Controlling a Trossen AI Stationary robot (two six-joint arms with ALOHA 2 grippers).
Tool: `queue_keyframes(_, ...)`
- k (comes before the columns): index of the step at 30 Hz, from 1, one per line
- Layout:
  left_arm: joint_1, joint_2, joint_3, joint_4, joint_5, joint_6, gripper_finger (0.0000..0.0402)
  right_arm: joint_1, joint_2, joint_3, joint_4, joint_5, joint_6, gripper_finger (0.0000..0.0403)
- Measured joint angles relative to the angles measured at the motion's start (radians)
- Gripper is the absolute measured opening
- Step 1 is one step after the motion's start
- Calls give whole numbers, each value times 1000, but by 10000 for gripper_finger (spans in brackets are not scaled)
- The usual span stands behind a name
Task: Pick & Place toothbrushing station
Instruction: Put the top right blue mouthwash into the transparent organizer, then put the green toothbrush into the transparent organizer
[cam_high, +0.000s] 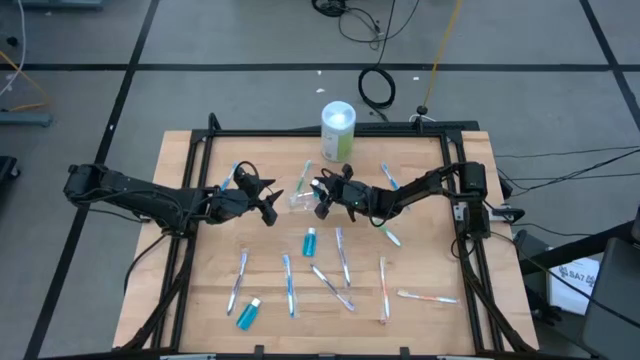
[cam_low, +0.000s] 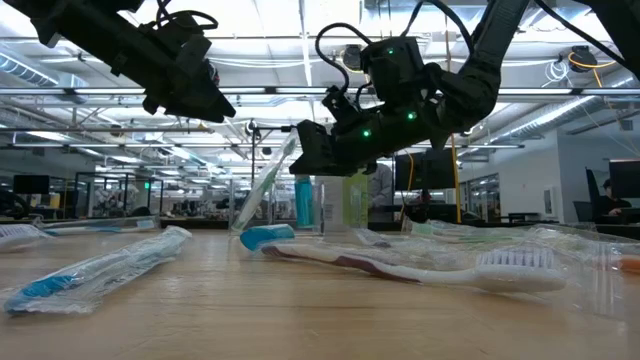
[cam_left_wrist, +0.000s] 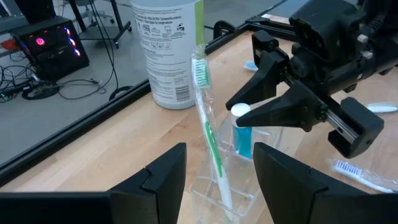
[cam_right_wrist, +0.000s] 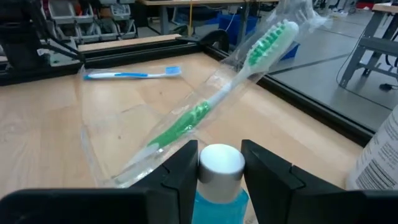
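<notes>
Overhead, table-level, two wrist-mounted (close)

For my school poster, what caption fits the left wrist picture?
Right end effector lowers a blue tube into the clear cup beside a green toothbrush.

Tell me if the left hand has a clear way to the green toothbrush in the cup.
Probably yes. The left hand is open just short of the cup, facing the green toothbrush; the right hand with its blue tube is beside it.
</notes>
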Motion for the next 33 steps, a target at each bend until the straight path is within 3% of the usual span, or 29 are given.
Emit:
queue_keyframes(9,0,0,0,0,0,-2,191,0,0,0,2,-3,-17,123)
queue_keyframes(22,0,0,0,0,1,-1,191,-14,-6,0,-7,0,-34,209)
queue_keyframes(27,0,0,0,0,2,-1,191,-4,-66,0,-16,-2,-103,220)
queue_keyframes(33,0,0,0,0,4,-1,191,39,-222,0,-240,-4,-149,214)
